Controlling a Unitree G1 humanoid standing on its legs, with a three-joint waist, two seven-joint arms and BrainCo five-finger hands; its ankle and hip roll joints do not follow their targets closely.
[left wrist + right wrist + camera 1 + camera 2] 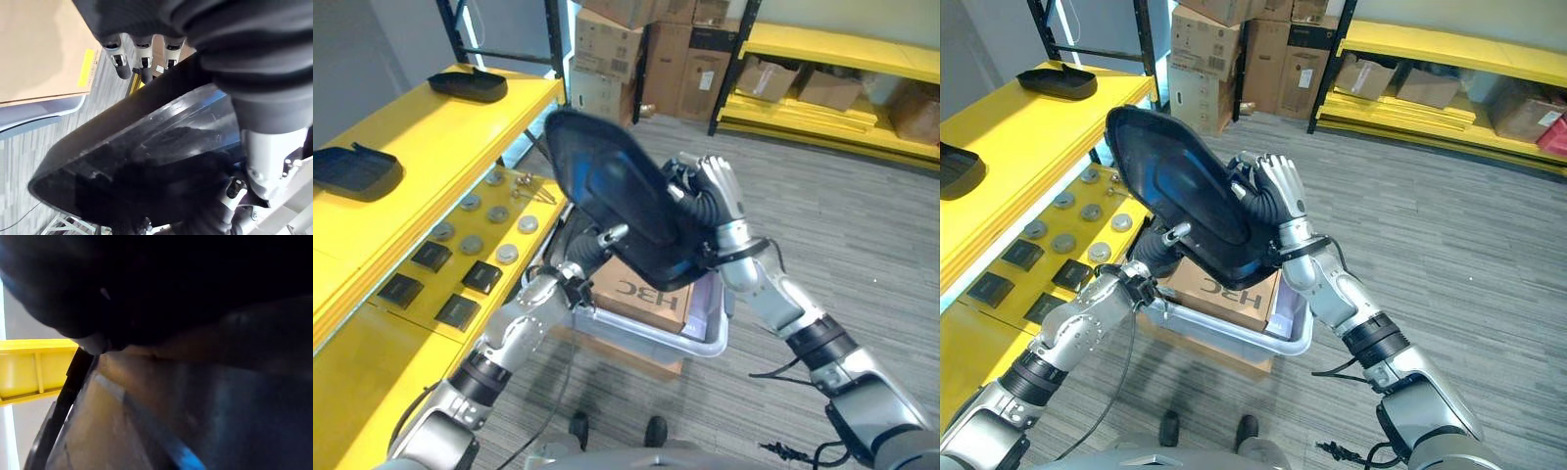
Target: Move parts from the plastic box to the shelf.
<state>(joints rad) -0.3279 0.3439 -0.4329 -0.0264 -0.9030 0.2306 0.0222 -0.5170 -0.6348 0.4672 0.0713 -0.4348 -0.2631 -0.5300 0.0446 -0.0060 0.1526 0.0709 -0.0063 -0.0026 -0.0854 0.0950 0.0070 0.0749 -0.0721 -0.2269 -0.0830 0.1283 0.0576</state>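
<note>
The robot holds up one big black part (612,191) with both hands. It is a wide, flat, rounded shell, dark and shiny, and it is tilted in the air above the plastic box (700,338).

The right hand (710,191) is on the right edge of the part. Its fingers curl over the rim and grip it. The left hand (597,245) is under the part, on the near left side. In the left wrist view its fingers (142,51) go straight along the edge of the part, so it looks like it props the part up and does not squeeze it.

The plastic box is pale grey and sits low, near the robot. A brown cardboard box (641,289) lies inside it.

The yellow shelf (440,137) is on the left. Two more black parts already lie on its top: one far (468,84) and one nearer (354,168). On a lower level there are small round metal discs (497,212) and small black squares (431,257).

The step now looks like passing the part from the right hand to the left: the part is out of the box but not on the shelf yet. Next, the robot would need to swing the part left, over the bare yellow top between the two other parts, make it level, and set it down softly. The left hand should close on the part before the right hand lets go, or the big part may tip or slip.
</note>
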